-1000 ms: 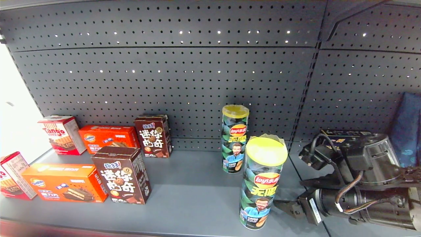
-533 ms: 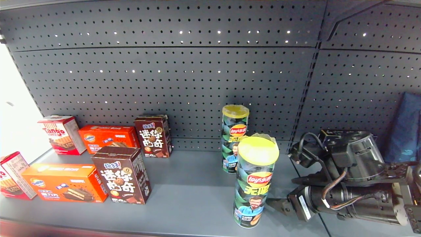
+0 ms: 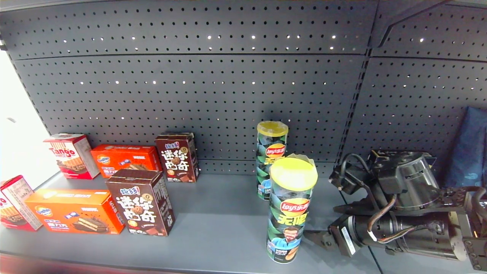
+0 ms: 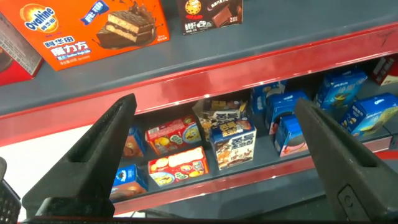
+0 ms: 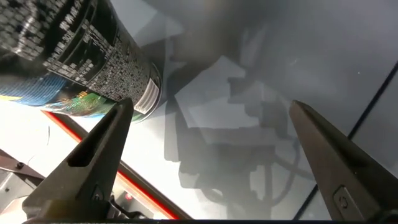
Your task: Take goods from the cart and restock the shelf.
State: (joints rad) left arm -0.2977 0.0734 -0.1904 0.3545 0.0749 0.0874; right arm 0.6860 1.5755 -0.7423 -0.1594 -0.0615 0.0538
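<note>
Two green chip cans with yellow lids stand on the grey shelf [image 3: 220,228]. The back can [image 3: 271,152] is by the pegboard. The front can [image 3: 291,213] is upright near the shelf's front edge. My right gripper [image 3: 319,221] lies low on the shelf just right of the front can, open, with one fingertip at the can's base. In the right wrist view the can [image 5: 74,56] sits just outside the open right gripper [image 5: 208,109], beside one finger. My left gripper [image 4: 214,102] hangs open and empty in front of the shelf's red front edge [image 4: 217,81].
Brown cookie boxes [image 3: 141,201], orange boxes [image 3: 76,211] and red wafer boxes [image 3: 70,155] fill the shelf's left part. A blue bag [image 3: 470,148] leans at the far right in front of the pegboard. Bare shelf lies between boxes and cans. A lower shelf holds small boxes [image 4: 230,140].
The front can has slid to the left along the shelf, staying upright. My right gripper has moved left with it, close against its base.
</note>
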